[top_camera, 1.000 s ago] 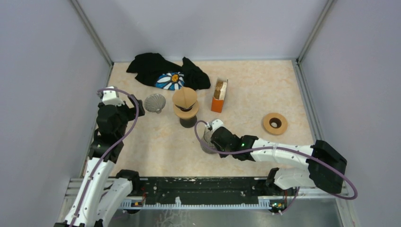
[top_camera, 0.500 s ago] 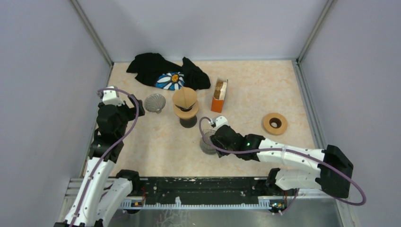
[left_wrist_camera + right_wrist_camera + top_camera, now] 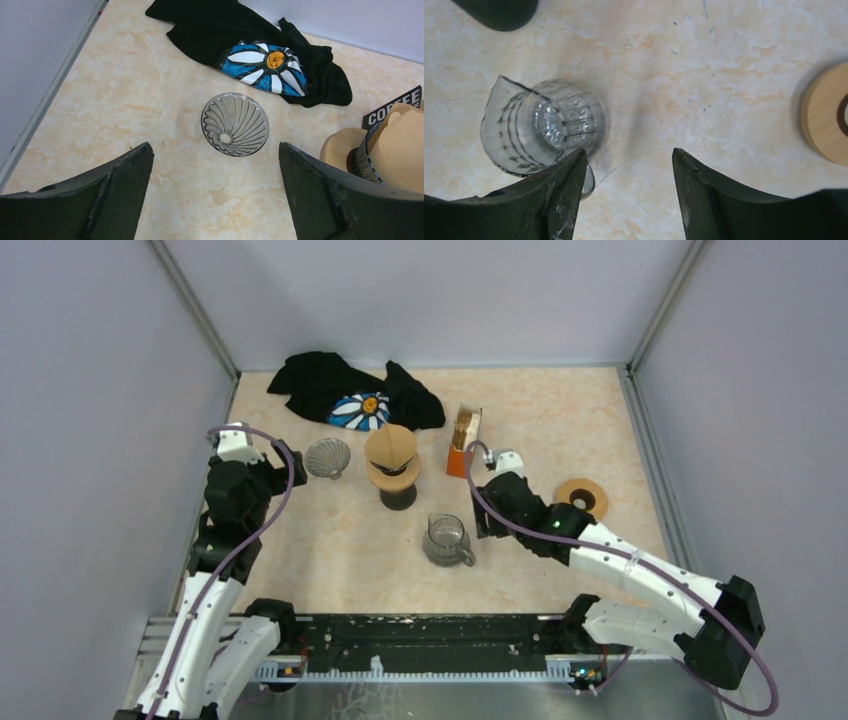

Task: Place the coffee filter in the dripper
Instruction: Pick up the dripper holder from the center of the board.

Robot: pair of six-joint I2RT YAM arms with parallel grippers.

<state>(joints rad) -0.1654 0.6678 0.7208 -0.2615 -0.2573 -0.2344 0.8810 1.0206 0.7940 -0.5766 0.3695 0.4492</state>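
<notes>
The clear ribbed glass dripper (image 3: 328,457) stands on the table at the left; it also shows in the left wrist view (image 3: 235,124). A brown paper coffee filter (image 3: 391,447) sits on a wooden stand (image 3: 397,480) to the dripper's right and shows at the right edge of the left wrist view (image 3: 400,137). My left gripper (image 3: 277,466) is open and empty, just left of the dripper (image 3: 214,150). My right gripper (image 3: 488,518) is open and empty (image 3: 628,152), to the right of a glass carafe (image 3: 446,540).
The glass carafe (image 3: 541,127) stands mid-table, its handle by my right gripper's left finger. An orange filter box (image 3: 462,440) stands right of the stand. A wooden ring (image 3: 581,500) lies at the right. A black cloth with a daisy print (image 3: 360,400) lies at the back.
My right gripper has drawn back from the glass carafe, up and to the right, leaving it standing on the table. The left arm has not moved.
</notes>
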